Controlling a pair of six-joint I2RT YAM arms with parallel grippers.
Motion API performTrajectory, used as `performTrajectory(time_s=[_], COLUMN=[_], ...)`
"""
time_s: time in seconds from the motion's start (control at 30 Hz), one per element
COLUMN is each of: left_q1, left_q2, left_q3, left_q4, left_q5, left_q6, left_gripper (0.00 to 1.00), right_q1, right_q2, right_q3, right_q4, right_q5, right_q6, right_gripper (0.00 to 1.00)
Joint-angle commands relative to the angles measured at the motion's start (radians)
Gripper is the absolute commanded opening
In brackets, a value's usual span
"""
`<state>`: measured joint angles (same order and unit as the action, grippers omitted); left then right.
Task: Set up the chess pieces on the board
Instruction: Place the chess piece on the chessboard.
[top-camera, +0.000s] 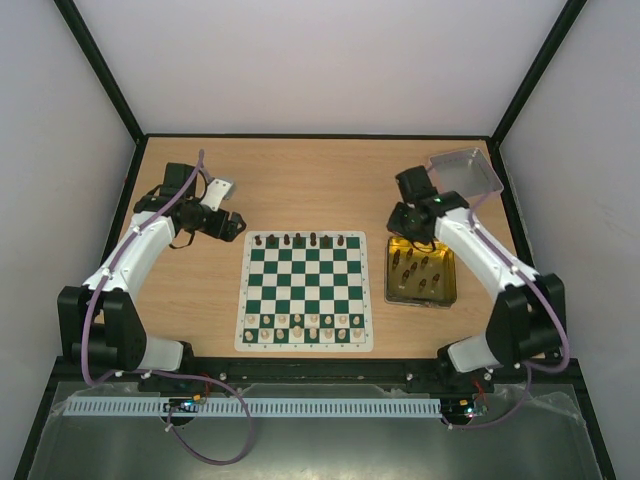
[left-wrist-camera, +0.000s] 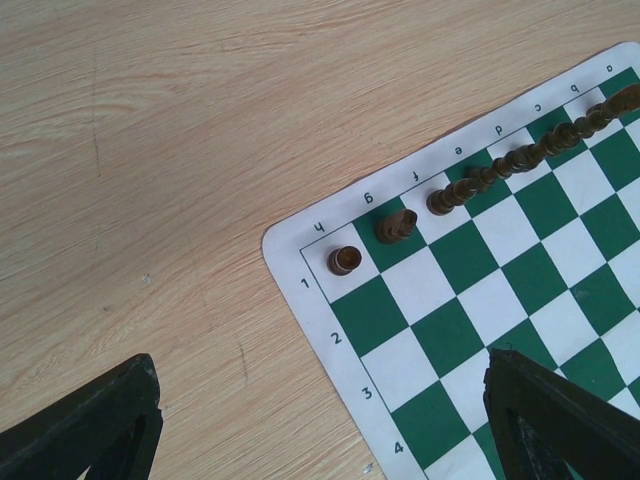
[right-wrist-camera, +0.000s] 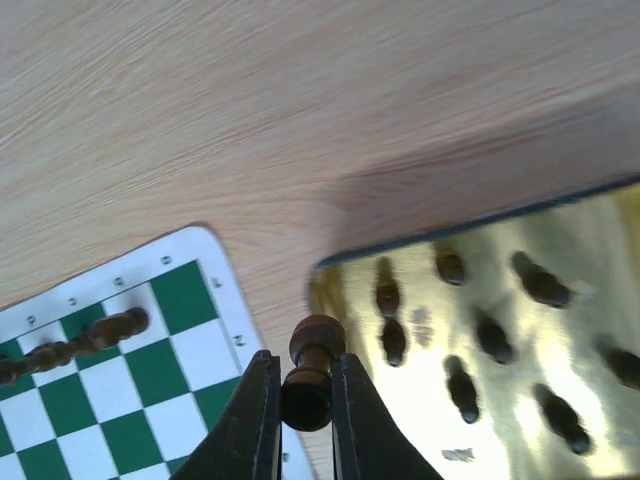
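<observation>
At three o'clock from the board (top-camera: 305, 285), just off its right edge, sits a gold tin (top-camera: 447, 262) with several dark chess pieces (right-wrist-camera: 490, 336) lying loose and spread out on its floor. A clear plastic tray (top-camera: 465, 172) stands at one o'clock from the tin, near the far right corner of the wooden table (top-camera: 300, 190). The right gripper (right-wrist-camera: 303, 372) is clamped narrow on one dark piece (right-wrist-camera: 317, 343). Its fingers (right-wrist-camera: 258, 420) pinch the upper body, and the round base pokes out past their tips. From the wrist view the dark piece hangs over the bare strip of table between the board's corner and the tin's rim, with the tin's contents at about three o'clock from it and the board at nine. A dark row (top-camera: 300, 240) stands along the board's far edge, and pale pieces (top-camera: 305, 327) fill the near ranks. The left gripper (left-wrist-camera: 320, 410) hovers at ten o'clock from the board, off its far left corner, with its jaws spread wide and nothing between them. The nearest of the dark row stands on the corner square, at roughly twelve o'clock from that gap.
</observation>
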<state>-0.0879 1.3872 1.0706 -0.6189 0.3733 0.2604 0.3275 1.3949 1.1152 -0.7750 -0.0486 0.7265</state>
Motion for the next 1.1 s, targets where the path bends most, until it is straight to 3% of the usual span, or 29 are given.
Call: performTrajectory(time_s=[0.0,0.43,1.07], left_q1=[-0.006,-0.012,-0.024], left_q2=[-0.019,0.001,0.008], left_q3=[-0.009,-0.008,-0.007], left_q4=[-0.002,0.001,0.001], left_q5=[0.0,-0.003,-0.015], left_q6=[0.0,0.003,0.005], left_gripper=[0.88,0.88,0.88], right_q1=[0.08,0.169,0.199], right_q2=[0.134,0.375,0.477], right_q3=[0.103,0.218,0.235], right_q4=[0.018,0.082,0.113], right_q5=[0.016,-0.053,-0.086], right_q6=[0.008,0.007,-0.001], right_gripper=[0.04,0.03,0.04])
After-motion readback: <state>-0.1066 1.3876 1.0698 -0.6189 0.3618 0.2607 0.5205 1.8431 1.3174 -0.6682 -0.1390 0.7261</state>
